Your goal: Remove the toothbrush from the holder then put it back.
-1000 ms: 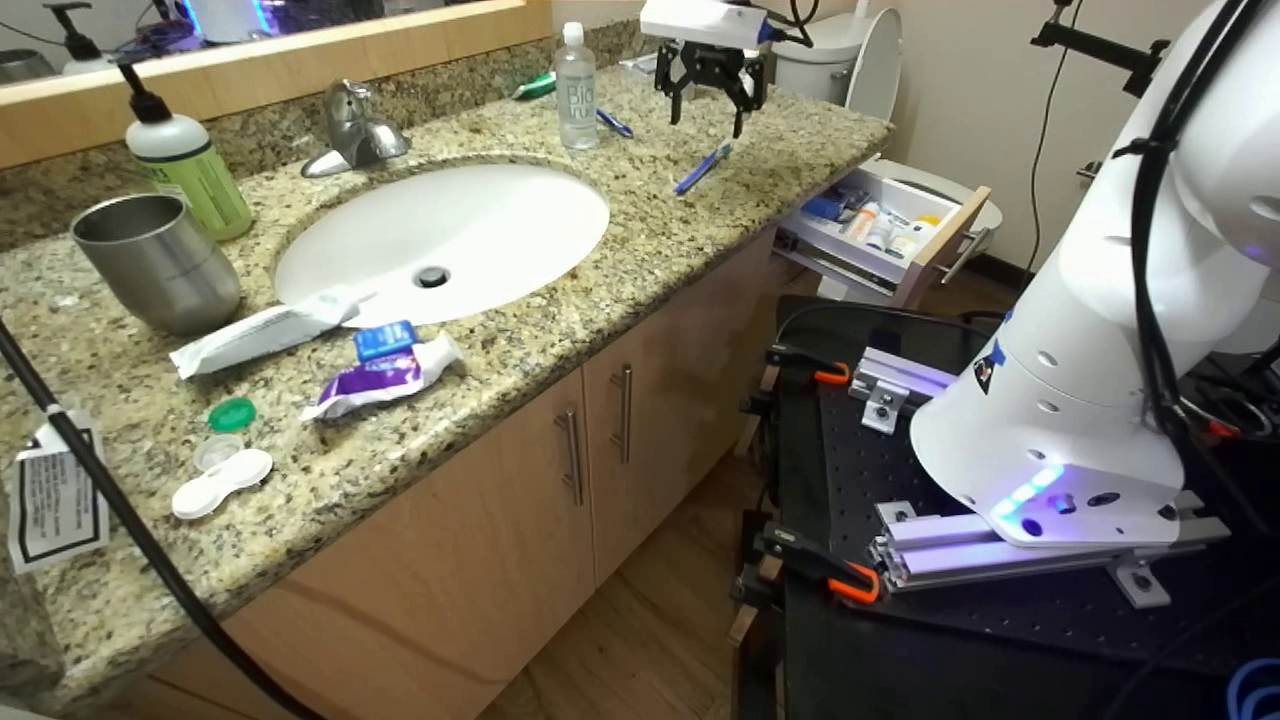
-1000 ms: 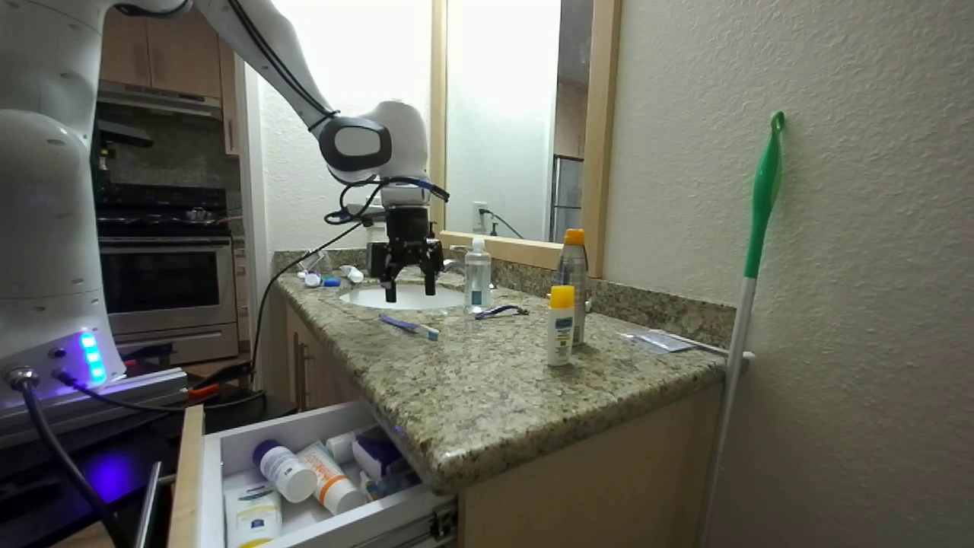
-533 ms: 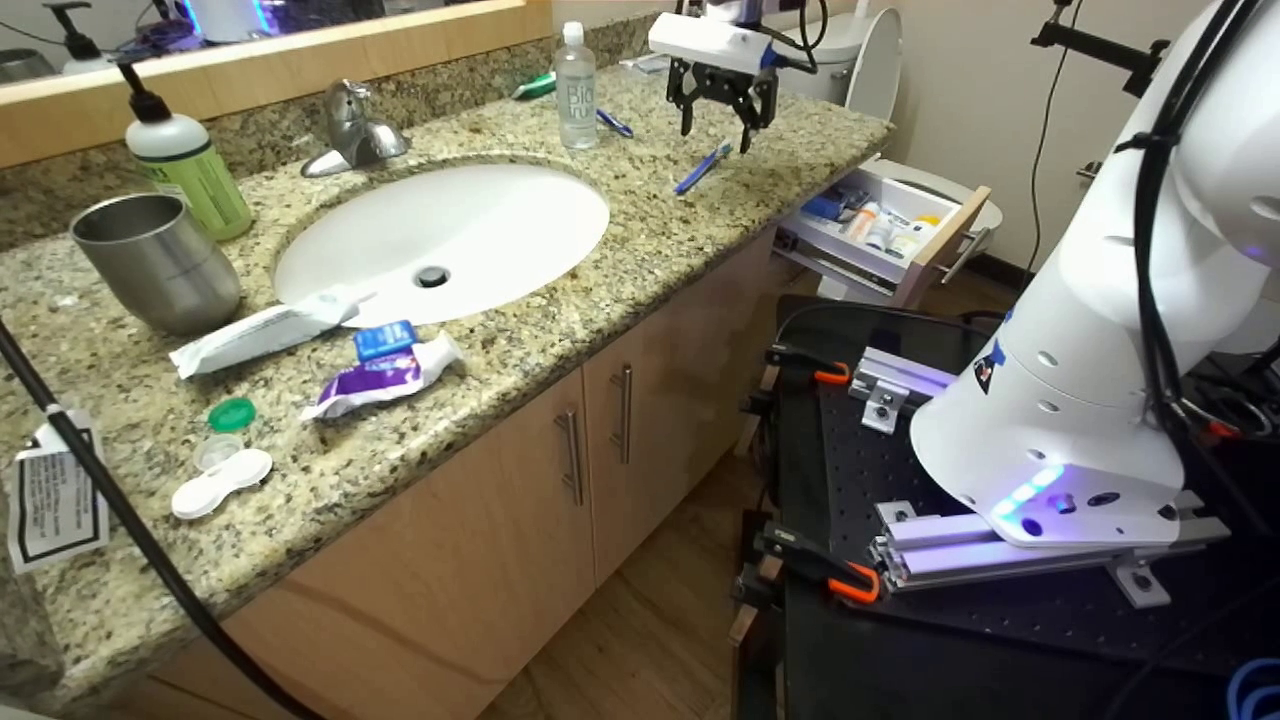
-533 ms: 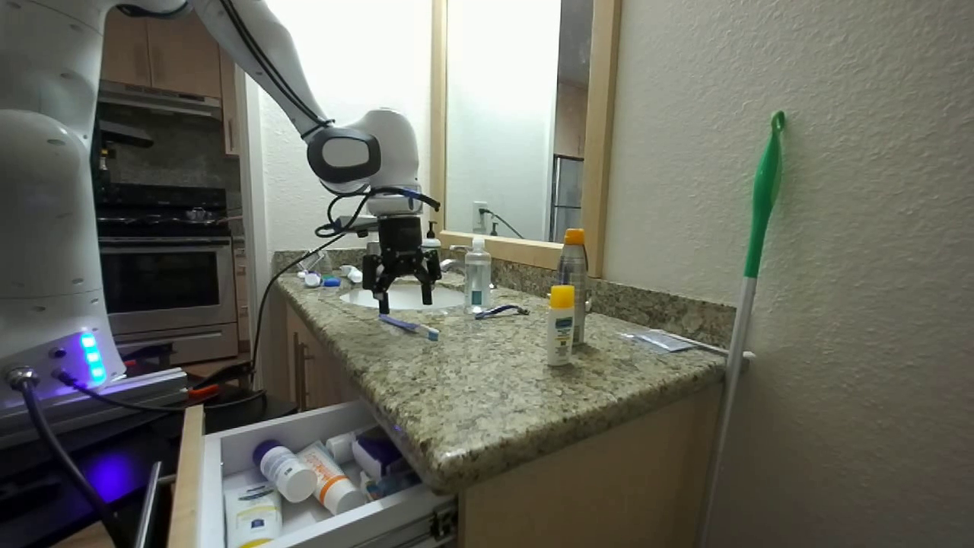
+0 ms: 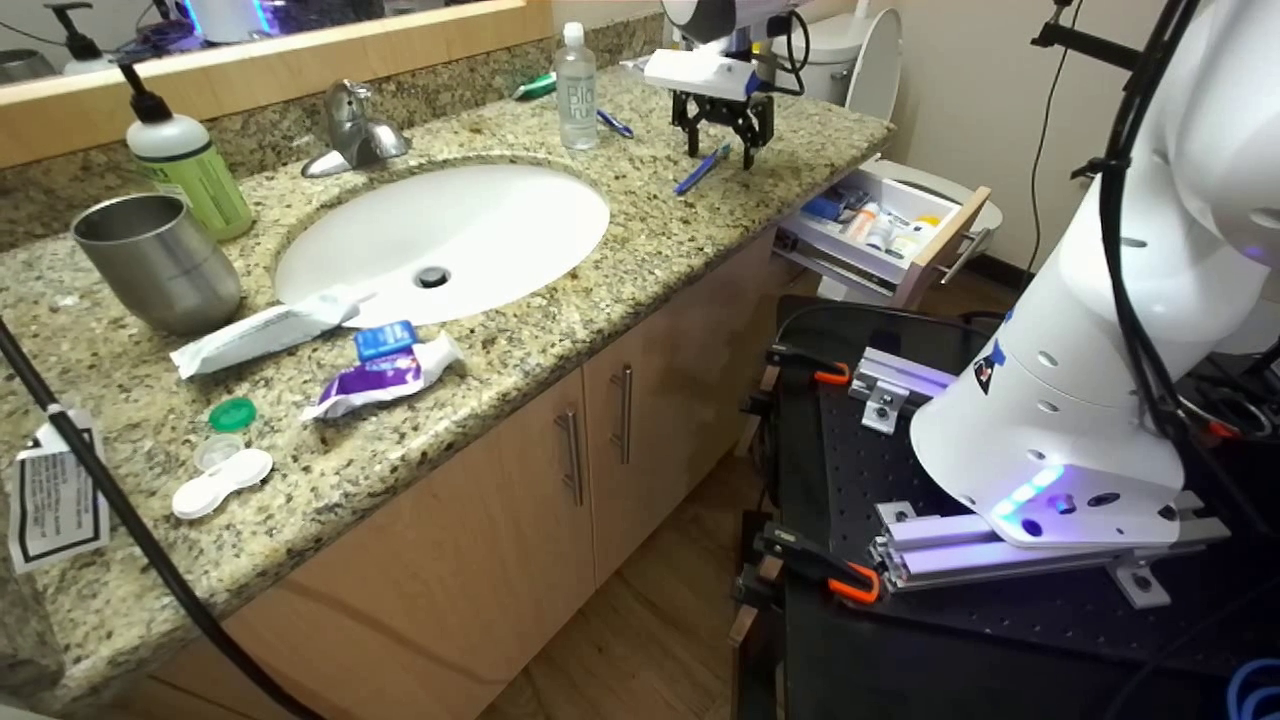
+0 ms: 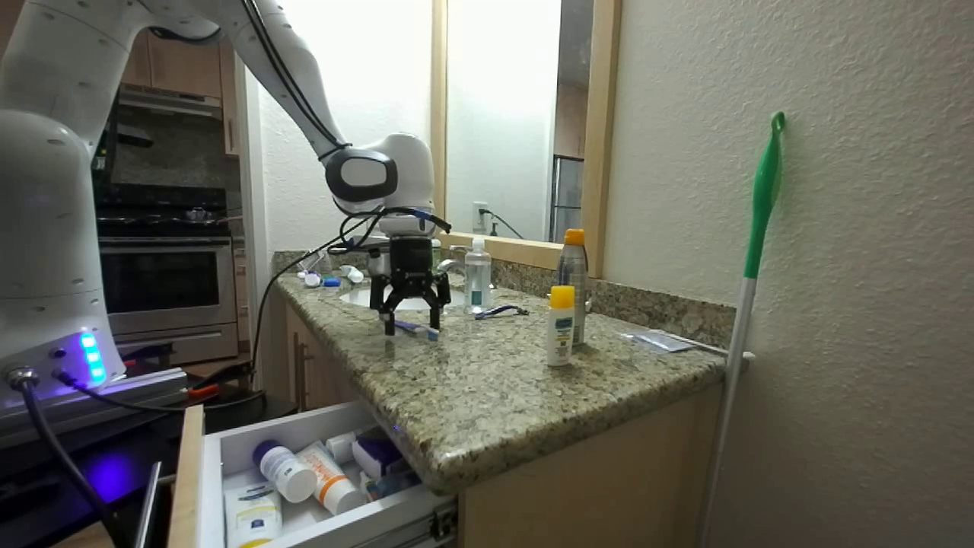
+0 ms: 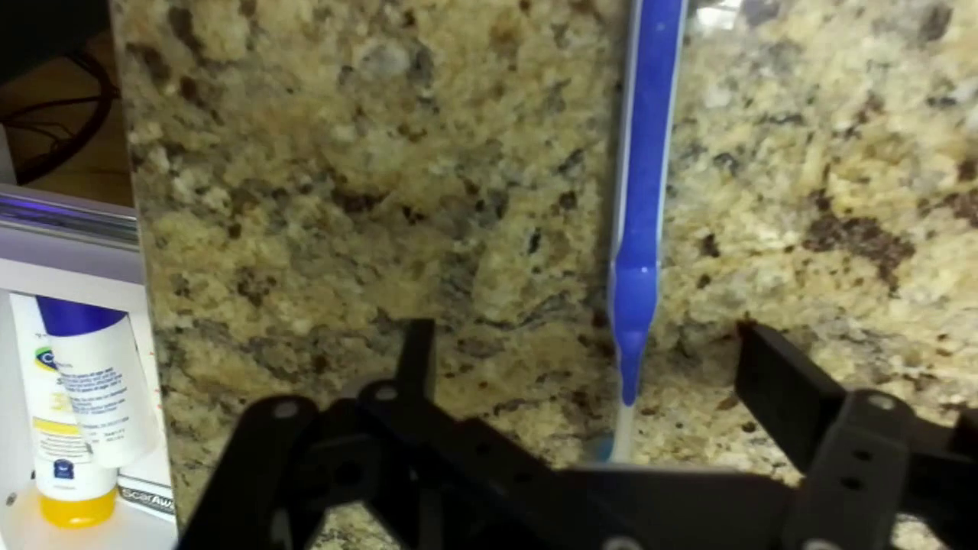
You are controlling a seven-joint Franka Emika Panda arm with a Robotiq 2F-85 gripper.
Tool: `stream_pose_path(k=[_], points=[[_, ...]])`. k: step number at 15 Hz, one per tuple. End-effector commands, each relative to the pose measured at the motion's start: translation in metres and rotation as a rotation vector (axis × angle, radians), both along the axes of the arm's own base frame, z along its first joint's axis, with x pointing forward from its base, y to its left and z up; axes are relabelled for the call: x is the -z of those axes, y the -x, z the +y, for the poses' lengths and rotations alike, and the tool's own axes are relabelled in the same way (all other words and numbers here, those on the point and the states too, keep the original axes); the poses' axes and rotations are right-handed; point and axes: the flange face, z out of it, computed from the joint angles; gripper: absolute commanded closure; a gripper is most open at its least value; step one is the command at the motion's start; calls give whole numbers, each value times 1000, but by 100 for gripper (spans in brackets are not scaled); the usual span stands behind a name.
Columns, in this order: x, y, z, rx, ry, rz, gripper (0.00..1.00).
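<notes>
A blue toothbrush (image 5: 695, 175) lies flat on the granite counter (image 5: 640, 230), right of the sink. My gripper (image 6: 412, 329) is low above it with its fingers pointing down and wide apart. In the wrist view the toothbrush (image 7: 646, 168) runs between the open fingers of the gripper (image 7: 582, 327), closer to the right finger and touching neither. Its head end is partly covered by the gripper body there. A steel cup (image 5: 165, 270) stands at the far left of the counter; whether it is the holder I cannot tell.
A clear bottle (image 5: 578, 95) and a blue razor (image 6: 502, 310) are behind the toothbrush. A yellow-capped bottle (image 6: 561, 335) and a spray can (image 6: 574, 266) stand nearby. Below the counter edge an open drawer (image 6: 190, 472) holds several tubes. The sink (image 5: 450, 230) lies to one side.
My gripper has come down toward the counter over the toothbrush, its fingers staying wide apart. The toothbrush and the other things have not moved.
</notes>
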Motion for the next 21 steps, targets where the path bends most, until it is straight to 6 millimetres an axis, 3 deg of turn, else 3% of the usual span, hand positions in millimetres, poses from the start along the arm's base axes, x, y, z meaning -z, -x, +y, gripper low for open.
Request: stream_pose_path(k=[1,2,12,14,15,17,21], points=[[0,-2,0,-4,-2,-5,25],[0,-3,-1,-1,-3,-8,26],[4,-26,5,-8,9,-26,97],[4,-31,7,-8,7,-33,100],[-3,-35,6,-14,16,-47,100],[-35,-42,11,-73,109,-114,98],[-109,-55,21,-255,302,-143,98]])
